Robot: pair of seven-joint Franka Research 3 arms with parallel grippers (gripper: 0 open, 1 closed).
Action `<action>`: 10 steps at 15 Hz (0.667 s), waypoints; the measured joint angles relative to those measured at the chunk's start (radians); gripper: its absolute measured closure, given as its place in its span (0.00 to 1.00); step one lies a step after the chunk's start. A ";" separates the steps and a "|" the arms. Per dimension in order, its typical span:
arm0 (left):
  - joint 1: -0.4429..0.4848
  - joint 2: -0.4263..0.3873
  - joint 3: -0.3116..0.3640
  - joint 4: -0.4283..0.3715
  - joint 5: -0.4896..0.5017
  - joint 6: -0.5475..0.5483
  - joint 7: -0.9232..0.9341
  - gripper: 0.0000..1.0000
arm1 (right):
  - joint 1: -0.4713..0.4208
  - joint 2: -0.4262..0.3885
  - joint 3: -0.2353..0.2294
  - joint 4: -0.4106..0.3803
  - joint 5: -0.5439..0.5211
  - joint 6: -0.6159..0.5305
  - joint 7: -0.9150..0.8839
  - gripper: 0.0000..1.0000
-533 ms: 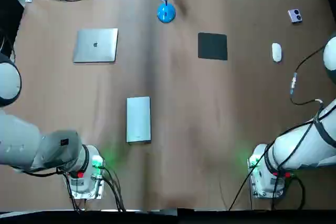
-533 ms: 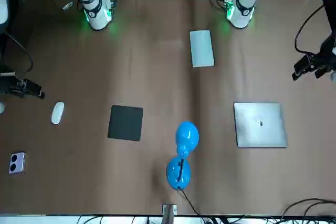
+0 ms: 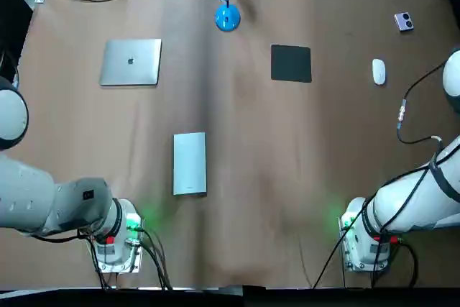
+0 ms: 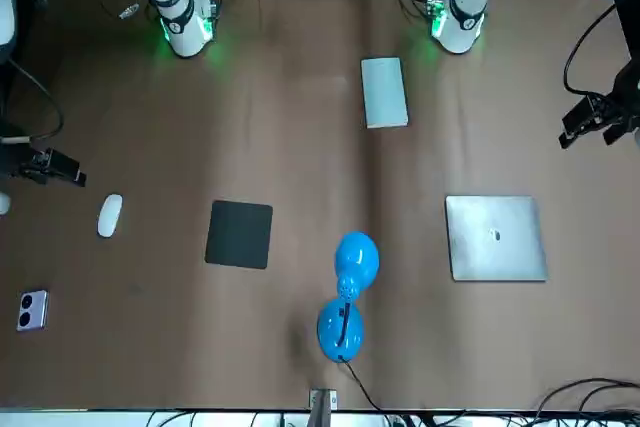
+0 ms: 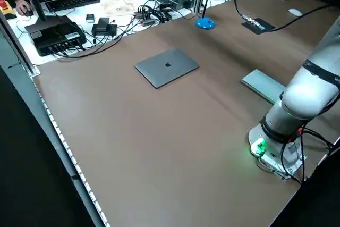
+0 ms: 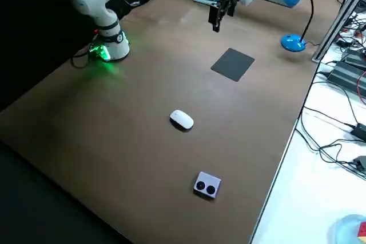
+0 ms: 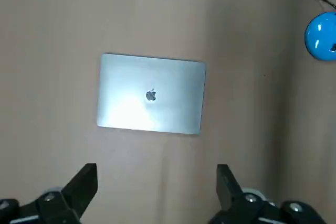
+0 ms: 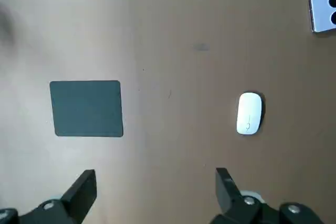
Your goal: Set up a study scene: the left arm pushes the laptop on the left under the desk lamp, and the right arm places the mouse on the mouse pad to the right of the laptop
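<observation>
— Since half a second ago only my left hand (image 4: 598, 119) has drifted a little, up above the left edge of the surface (image 3: 251, 199). Everything lying on the surface has stayed put.
— Where is the laptop from that hand?
— Closed, the laptop (image 3: 131, 62) lies toward the far left corner, well apart from the hand, whose fingers are spread wide with nothing between them. The desk lamp (image 3: 227, 18) stands at the middle of the far edge.
— And your right hand?
— My right hand (image 4: 48, 168) hangs by the right edge, fingers spread too, empty. The mouse (image 3: 379, 71) lies near that edge, clear of the hand, and the mouse pad (image 3: 291, 63) lies between mouse and lamp.
</observation>
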 joint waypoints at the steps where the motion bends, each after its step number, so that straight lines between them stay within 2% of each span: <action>1: 0.000 0.000 0.000 0.000 0.000 -0.002 -0.002 0.00 | 0.000 0.000 0.000 0.000 0.000 -0.002 0.000 0.00; 10: 0.003 0.000 0.000 0.000 0.000 -0.017 -0.006 0.00 | -0.002 -0.001 -0.002 0.000 0.000 -0.014 -0.001 0.00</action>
